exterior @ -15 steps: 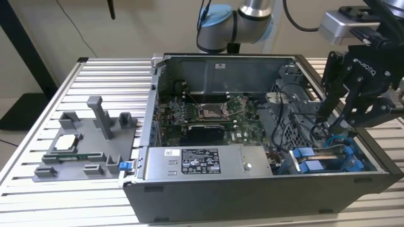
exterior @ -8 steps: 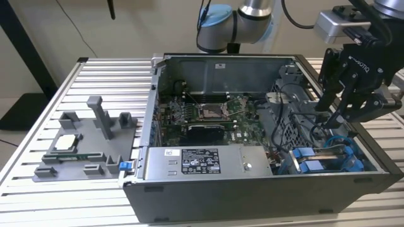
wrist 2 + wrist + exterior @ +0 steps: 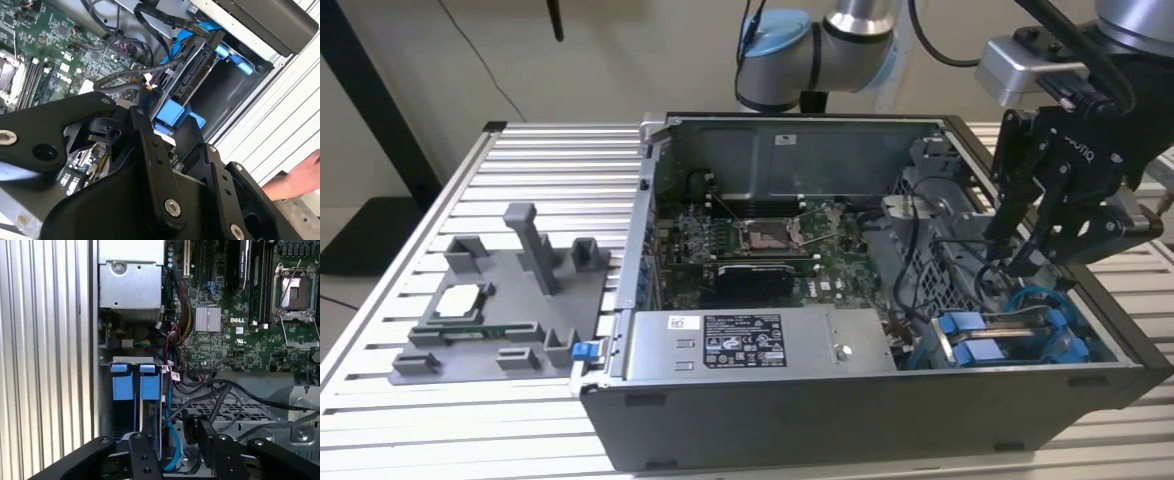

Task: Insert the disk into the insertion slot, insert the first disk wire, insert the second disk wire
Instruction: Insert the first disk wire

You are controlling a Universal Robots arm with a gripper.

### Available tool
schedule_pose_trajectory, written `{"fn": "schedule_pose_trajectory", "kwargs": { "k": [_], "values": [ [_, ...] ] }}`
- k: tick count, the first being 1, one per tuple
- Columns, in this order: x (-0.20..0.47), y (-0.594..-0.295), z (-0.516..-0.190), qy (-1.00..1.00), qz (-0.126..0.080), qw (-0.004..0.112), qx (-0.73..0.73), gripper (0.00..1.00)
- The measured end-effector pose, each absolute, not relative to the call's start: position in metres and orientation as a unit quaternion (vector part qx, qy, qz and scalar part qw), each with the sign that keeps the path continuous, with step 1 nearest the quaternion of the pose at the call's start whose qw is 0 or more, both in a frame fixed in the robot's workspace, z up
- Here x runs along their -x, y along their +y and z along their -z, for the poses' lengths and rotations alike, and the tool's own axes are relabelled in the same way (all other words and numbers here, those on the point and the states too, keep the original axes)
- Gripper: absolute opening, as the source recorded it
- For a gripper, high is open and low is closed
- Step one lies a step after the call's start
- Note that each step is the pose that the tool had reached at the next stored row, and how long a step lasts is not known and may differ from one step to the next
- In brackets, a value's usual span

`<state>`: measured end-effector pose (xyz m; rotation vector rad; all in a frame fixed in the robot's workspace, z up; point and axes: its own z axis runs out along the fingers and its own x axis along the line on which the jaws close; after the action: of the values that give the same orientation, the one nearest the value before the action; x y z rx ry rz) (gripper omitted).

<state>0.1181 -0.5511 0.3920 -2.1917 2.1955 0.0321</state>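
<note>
Inside, the gripper hung with its tip in the open case, close to one side wall and with little free room around it. It was open and gripped nothing. Just beneath it the disk sat in the slot, with blue carrier tabs at the bay's mouth. A black connector lay right at the gripper, and black wires looped across the space beside it (a blue cable ran by the bay too). Farther off lay the motherboard and the power-supply box. Outside the case, by the slatted table, a person's hand rested well apart from the gripper.
</note>
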Motion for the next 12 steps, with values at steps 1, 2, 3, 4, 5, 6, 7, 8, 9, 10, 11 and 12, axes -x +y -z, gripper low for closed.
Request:
{"fn": "schedule_pose_trajectory", "kwargs": {
  "k": [1, 2, 3, 4, 5, 6, 7, 8, 9, 10, 11, 12],
  "values": [
    [-0.1178, -0.551, -0.3917, 0.705, -0.01, 0.02, 0.709, 1.0],
    [-0.1177, -0.551, -0.3915, 0.702, -0.01, 0.02, 0.712, 1.0],
    [-0.1175, -0.551, -0.3913, 0.699, -0.01, 0.02, 0.715, 1.0],
    [-0.1172, -0.551, -0.3911, 0.696, -0.01, 0.02, 0.718, 1.0],
    [-0.1169, -0.551, -0.3909, 0.694, -0.01, 0.021, 0.719, 1.0],
    [-0.1165, -0.551, -0.3907, 0.694, -0.009, 0.022, 0.72, 1.0],
    [-0.116, -0.5511, -0.3905, 0.693, -0.01, 0.024, 0.72, 1.0],
    [-0.1154, -0.5511, -0.3904, 0.693, -0.011, 0.026, 0.72, 1.0],
    [-0.1149, -0.5511, -0.3903, 0.693, -0.013, 0.029, 0.72, 1.0],
    [-0.1144, -0.551, -0.3903, 0.692, -0.013, 0.031, 0.721, 1.0],
    [-0.114, -0.551, -0.3901, 0.692, -0.013, 0.033, 0.721, 1.0],
    [-0.1137, -0.551, -0.3898, 0.692, -0.013, 0.035, 0.721, 1.0]
  ]
}}
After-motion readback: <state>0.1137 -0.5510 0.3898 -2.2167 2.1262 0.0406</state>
